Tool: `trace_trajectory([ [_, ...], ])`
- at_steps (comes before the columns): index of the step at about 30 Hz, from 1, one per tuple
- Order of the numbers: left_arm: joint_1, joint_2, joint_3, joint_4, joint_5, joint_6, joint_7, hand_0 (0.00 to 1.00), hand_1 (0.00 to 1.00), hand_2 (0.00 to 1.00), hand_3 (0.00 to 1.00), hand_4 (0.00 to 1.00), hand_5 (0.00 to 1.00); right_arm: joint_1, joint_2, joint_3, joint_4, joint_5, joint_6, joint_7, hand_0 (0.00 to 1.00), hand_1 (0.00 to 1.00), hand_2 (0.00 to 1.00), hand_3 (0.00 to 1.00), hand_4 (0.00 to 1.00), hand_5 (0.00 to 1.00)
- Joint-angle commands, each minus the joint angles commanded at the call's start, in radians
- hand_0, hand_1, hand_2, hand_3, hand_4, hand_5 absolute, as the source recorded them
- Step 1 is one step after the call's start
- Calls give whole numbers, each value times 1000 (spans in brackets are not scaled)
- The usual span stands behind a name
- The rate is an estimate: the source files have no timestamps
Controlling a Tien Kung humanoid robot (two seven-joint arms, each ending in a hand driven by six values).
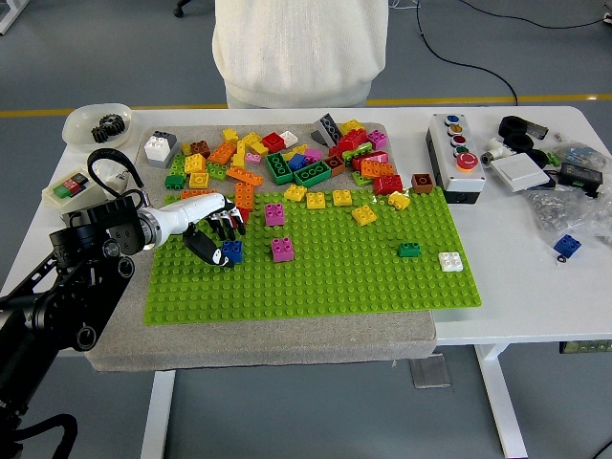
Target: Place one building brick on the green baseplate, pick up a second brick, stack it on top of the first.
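White desk [535, 258]: left hand [215, 229] curled around blue brick [232, 251] at green baseplate's [316, 273] 9 o'clock; stacking not begun.

the blue brick [232, 251] is partly covered by the left hand [212, 229], so contact cannot be told. the person [299, 48] is cut off by the top edge.

We see our black left arm [67, 287], looped cable, white forearm, and black-fingered left hand [215, 234]; person [298, 48] wears cream knit.
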State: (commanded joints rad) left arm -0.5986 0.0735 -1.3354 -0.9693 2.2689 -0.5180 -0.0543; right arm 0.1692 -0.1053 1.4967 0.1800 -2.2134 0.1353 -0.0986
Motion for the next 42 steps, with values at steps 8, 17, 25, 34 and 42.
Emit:
trace_trajectory([
  [8, 0, 0, 4, -3, 0, 12, 5, 527, 454, 468, 507, 980, 2, 0, 0, -1, 0, 0, 0, 0, 740, 645, 711, 602, 829, 403],
  [17, 5, 1, 7, -15, 0, 23, 15, 497, 424, 445, 502, 946, 2, -1, 0, 1, 0, -1, 0, 0, 739, 643, 711, 602, 829, 402],
  [25, 8, 2, 8, -37, 0, -1, 20, 465, 394, 414, 482, 937, 2, 1, 0, 2, 0, -1, 0, 0, 740, 644, 711, 602, 829, 402],
  [34, 8, 3, 1, -53, 0, 10, 25, 419, 352, 377, 429, 900, 2, 1, 0, 3, 0, 0, 0, 0, 740, 645, 712, 602, 829, 402],
  [42, 8, 2, -6, -54, 0, 22, 28, 419, 349, 377, 427, 902, 2, 0, 1, 3, 0, 0, 0, -1, 740, 645, 713, 603, 829, 402],
])
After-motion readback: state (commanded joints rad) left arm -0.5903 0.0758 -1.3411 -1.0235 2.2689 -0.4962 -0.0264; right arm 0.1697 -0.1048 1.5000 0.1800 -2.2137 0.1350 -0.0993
